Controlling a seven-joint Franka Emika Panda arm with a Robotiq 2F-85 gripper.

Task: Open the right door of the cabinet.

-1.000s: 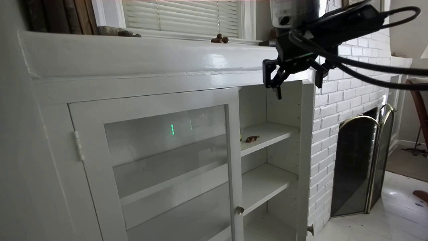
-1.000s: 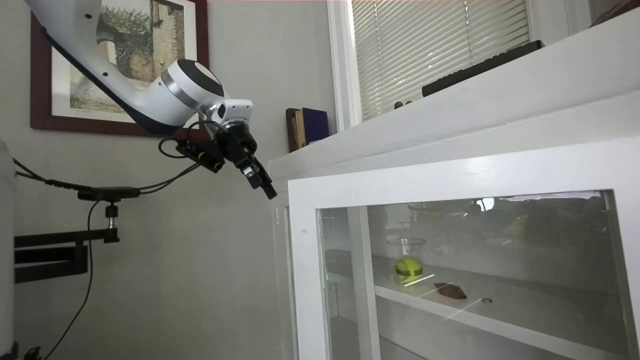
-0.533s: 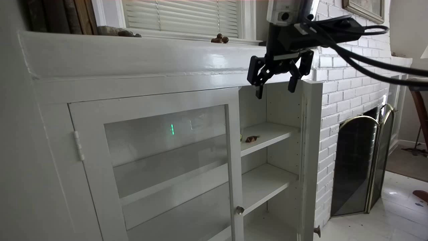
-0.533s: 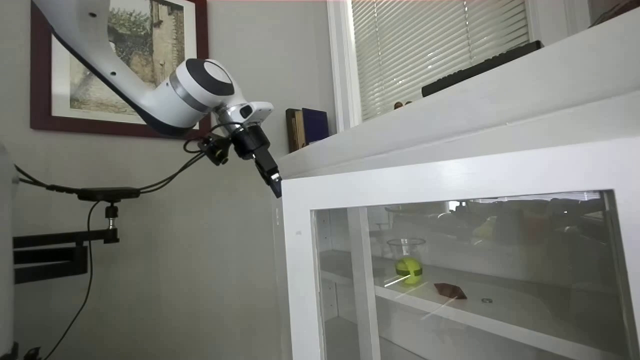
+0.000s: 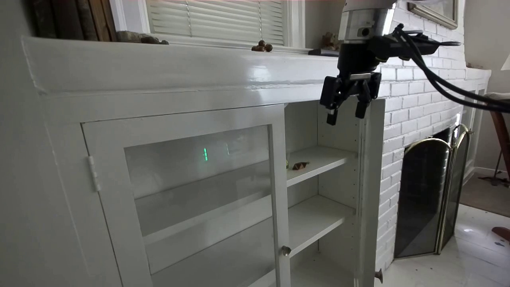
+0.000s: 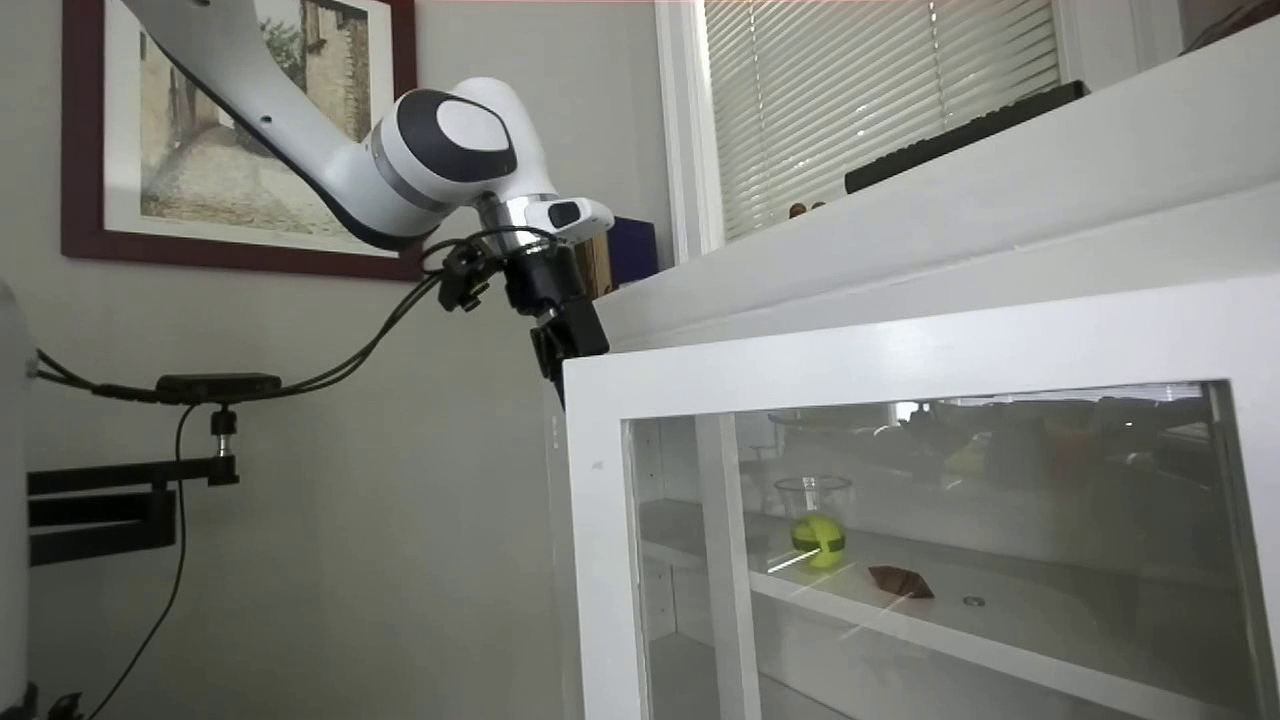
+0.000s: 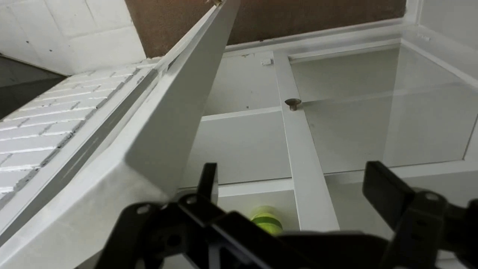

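Note:
The white cabinet [image 5: 179,115] shows in both exterior views. Its right door stands swung outward, seen edge-on in an exterior view [image 5: 373,191], with its knob [image 5: 378,276] low on it. Its glass-paned frame shows in an exterior view [image 6: 600,520], and its inner side fills the left of the wrist view [image 7: 168,123]. My gripper [image 5: 346,114] is open and empty, pointing down in front of the top of the opening. In an exterior view the gripper [image 6: 560,385] is partly hidden behind the door's upper corner. In the wrist view the gripper [image 7: 291,181] has the door beside its left finger; contact cannot be told.
The left door [image 5: 103,167] is closed, with a knob [image 5: 285,250]. A shelf holds a yellow-green ball [image 6: 818,540] in a clear cup and a brown object [image 6: 900,581]. The top ledge [image 5: 159,67] overhangs. White brick [image 5: 398,119] and a fireplace screen [image 5: 424,199] stand beyond the door.
The right door has swung further outward, mostly in the earlier half second. My gripper has turned and moved in behind the door's upper corner, closer to the cabinet.

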